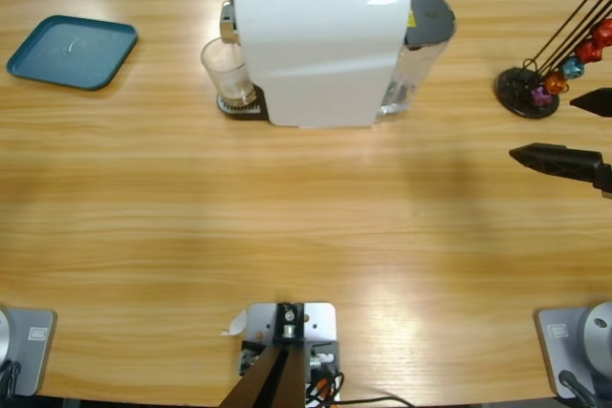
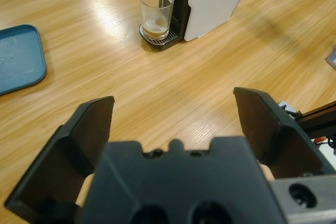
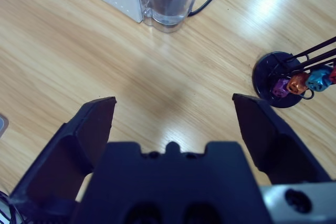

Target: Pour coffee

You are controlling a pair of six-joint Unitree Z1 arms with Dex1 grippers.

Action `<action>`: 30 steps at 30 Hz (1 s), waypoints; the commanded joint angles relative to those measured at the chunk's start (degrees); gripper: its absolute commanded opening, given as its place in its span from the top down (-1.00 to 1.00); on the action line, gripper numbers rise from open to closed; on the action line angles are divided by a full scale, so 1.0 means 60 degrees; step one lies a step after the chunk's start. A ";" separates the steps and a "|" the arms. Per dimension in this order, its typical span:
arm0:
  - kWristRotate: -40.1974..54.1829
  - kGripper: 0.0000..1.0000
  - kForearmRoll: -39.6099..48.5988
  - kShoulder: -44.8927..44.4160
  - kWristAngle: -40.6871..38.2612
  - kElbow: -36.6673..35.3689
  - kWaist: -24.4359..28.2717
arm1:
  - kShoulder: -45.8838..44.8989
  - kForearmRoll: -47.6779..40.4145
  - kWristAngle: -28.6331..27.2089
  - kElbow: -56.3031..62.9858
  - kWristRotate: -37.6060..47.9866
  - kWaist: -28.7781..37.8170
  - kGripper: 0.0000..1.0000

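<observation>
Standing on the drip tray of the white coffee machine (image 1: 320,45), a clear glass (image 2: 156,11) holds the coffee (image 2: 155,25), a shallow brown layer at its bottom, far across the wooden desk (image 1: 287,226). Both tools are spread wide with nothing between them: the left tool (image 2: 173,119) hangs over bare wood near the desk's front, the right tool (image 3: 173,116) beside the capsule rack (image 3: 291,80). A teal tray (image 1: 73,51) lies far left.

Wide-apart jaws of the left gripper (image 2: 173,124) above bare table (image 2: 157,87), glass (image 2: 156,11) with coffee (image 2: 155,25) beyond.
</observation>
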 commanded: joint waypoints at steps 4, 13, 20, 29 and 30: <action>0.0129 -1.00 0.0090 -0.0193 0.0154 0.0127 0.0072 | 0.0266 0.0017 -0.0049 -0.0108 -0.0097 0.0128 -1.00; 0.0070 -1.00 -0.0115 -0.0120 0.0139 0.0224 0.0063 | 0.0378 0.0032 -0.0049 -0.0138 -0.0100 0.0128 -1.00; 0.0255 -1.00 -0.0376 0.1116 0.0353 -0.0139 0.0057 | 0.0360 0.0043 -0.0020 -0.0138 -0.0112 0.0128 -1.00; 0.3524 -0.91 -0.1870 0.4110 -0.0725 -0.1346 0.0875 | 0.0706 -0.0124 0.0044 -0.0152 -0.0112 0.0128 -1.00; 0.3776 -0.83 -0.1978 0.4474 -0.1050 -0.1469 0.1124 | 0.0764 -0.0115 0.0044 -0.0164 -0.0112 0.0128 -1.00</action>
